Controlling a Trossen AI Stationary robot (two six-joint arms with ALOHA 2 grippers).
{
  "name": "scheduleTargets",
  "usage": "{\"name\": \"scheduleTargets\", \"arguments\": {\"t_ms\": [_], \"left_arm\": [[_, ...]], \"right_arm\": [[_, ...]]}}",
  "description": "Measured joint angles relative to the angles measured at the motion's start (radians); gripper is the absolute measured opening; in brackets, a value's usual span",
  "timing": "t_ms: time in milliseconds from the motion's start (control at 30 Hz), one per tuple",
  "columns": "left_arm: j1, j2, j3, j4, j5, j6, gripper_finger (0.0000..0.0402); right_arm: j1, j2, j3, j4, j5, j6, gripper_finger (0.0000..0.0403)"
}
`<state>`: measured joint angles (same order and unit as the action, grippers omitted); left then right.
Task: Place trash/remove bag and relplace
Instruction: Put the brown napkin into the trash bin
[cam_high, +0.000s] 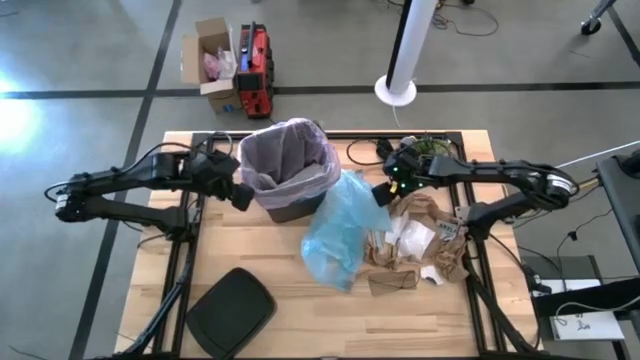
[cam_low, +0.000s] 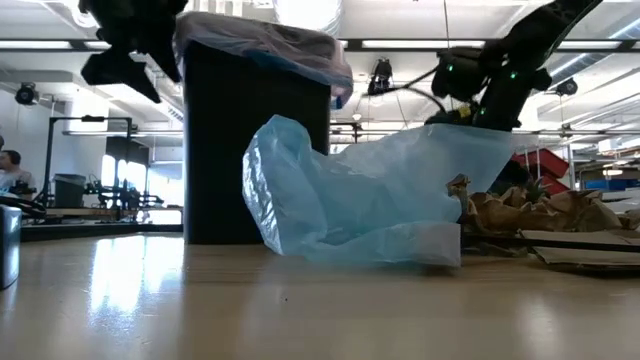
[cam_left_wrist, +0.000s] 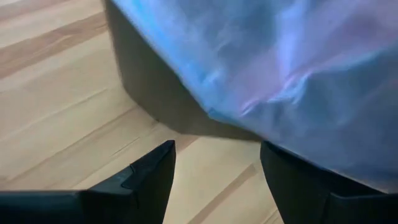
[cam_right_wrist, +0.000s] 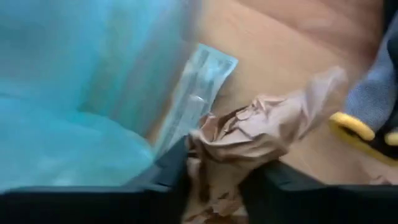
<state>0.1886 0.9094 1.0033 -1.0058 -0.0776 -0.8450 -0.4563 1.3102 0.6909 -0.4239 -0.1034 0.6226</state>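
**Wooden table in a concrete-floored workshop**

On the pale wood table (cam_high: 250, 255), the right gripper (cam_right_wrist: 214, 177) pinches crumpled brown trash (cam_right_wrist: 255, 140) beside the light blue bag (cam_high: 340, 235). The left gripper (cam_left_wrist: 217, 180), fingers apart, hangs beside the bin (cam_high: 290, 205), lined with the pinkish bag (cam_high: 285, 155).

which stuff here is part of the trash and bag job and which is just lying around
Part of the job:
- crumpled brown and white paper trash, one brown piece between the right gripper fingers
- pinkish-white plastic liner bag in the dark bin
- left gripper, open beside the bin
- light blue plastic bag

Lying about:
- flat black lid
- red case on the floor
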Motion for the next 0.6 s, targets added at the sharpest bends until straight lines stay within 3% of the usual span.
{"name": "scheduleTargets", "arguments": {"t_ms": [100,300,433,600], "left_arm": [[0.000,0.009,-0.001,0.023,0.012,0.018,0.0224],[0.000,-0.003,0.016,0.018,0.025,0.043,0.0231],[0.000,-0.013,0.050,0.024,0.008,0.077,0.0234],[0.000,0.007,0.045,0.110,-0.013,0.116,0.0227]], "right_arm": [[0.000,-0.075,0.000,-0.058,0.002,-0.062,0.0013],[0.003,-0.290,0.074,-0.264,0.138,-0.131,0.0003],[0.022,-0.434,0.152,-0.190,0.201,-0.128,0.0002],[0.070,-0.487,0.221,0.161,0.238,-0.126,0.0001]]}}
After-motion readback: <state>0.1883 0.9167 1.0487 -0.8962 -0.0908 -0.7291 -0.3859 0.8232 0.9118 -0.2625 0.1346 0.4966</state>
